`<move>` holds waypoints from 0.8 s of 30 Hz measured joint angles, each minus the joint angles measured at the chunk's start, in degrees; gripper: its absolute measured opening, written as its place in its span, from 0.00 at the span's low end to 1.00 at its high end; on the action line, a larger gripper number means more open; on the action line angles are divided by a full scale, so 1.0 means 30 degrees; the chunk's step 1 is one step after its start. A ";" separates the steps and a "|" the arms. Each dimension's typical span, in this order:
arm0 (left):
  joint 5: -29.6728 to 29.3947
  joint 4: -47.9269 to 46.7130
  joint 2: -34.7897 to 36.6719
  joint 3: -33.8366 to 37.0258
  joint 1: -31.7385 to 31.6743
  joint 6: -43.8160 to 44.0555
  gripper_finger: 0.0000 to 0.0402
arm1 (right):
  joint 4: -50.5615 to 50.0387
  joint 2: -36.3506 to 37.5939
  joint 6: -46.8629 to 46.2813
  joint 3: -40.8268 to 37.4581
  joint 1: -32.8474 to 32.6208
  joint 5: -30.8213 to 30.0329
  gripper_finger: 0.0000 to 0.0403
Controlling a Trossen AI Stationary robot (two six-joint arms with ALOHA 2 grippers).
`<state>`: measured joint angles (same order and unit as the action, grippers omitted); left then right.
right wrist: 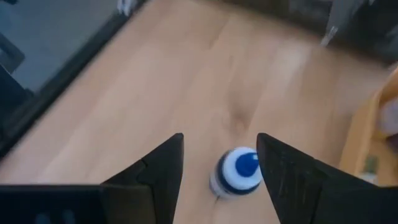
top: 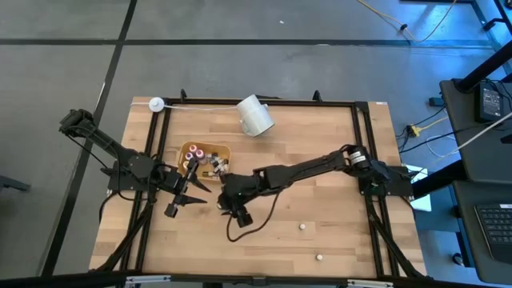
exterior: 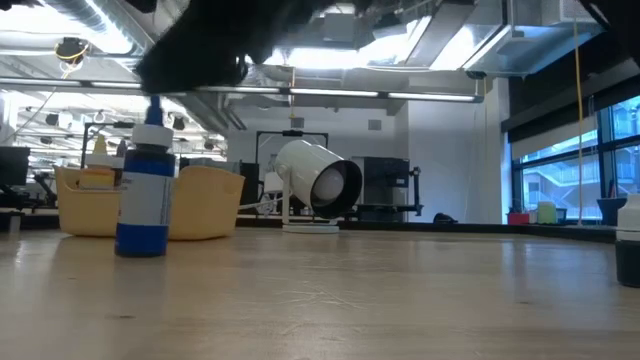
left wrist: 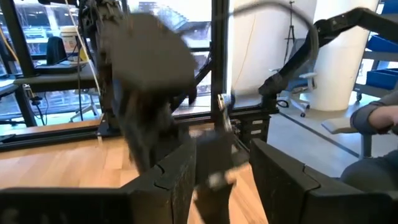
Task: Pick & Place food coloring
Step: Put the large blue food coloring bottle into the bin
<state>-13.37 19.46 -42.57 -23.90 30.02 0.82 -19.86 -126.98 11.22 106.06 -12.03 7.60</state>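
A small food coloring bottle [right wrist: 238, 172] with a blue cap and blue label stands upright on its base on the wooden table, also seen in the low view [exterior: 145, 190]. My right gripper [right wrist: 221, 140] hovers open just above it, one finger on either side of the cap, touching nothing. In the high view my right gripper [top: 234, 206] is near the table's middle, beside the yellow tray [top: 226, 149], which holds several more bottles [top: 200, 154]. My left gripper [top: 178, 204] waits open to the left of it, level above the table [left wrist: 224, 155].
A white spotlight lamp stands on its base at the far middle of the table. Two tiny loose bottles [top: 302, 226] [top: 319, 258] sit on the near right. Another bottle [exterior: 628, 240] shows at the low view's right edge. A person's sleeve [left wrist: 376, 118] shows beyond the table.
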 joint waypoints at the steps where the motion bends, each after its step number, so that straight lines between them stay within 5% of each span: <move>1: -0.0004 -0.0002 0.0000 0.0000 -0.0003 -0.0021 0.37 | -0.0102 0.0326 0.0052 0.0000 -0.0087 0.0000 0.51; 12: 0.0019 -0.0007 0.0000 0.0000 0.0000 0.0020 0.36 | -0.2604 0.3517 -0.0204 -0.2265 -0.1753 -0.0131 0.51; 24: 0.0955 -0.0007 0.0000 0.0000 0.0000 0.1966 0.37 | 0.5004 1.0700 -0.4497 -1.4927 -0.4681 -0.5570 0.51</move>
<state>-10.51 19.44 -42.57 -23.90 30.02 6.72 -4.84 -94.88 -2.27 61.28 -26.08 -9.12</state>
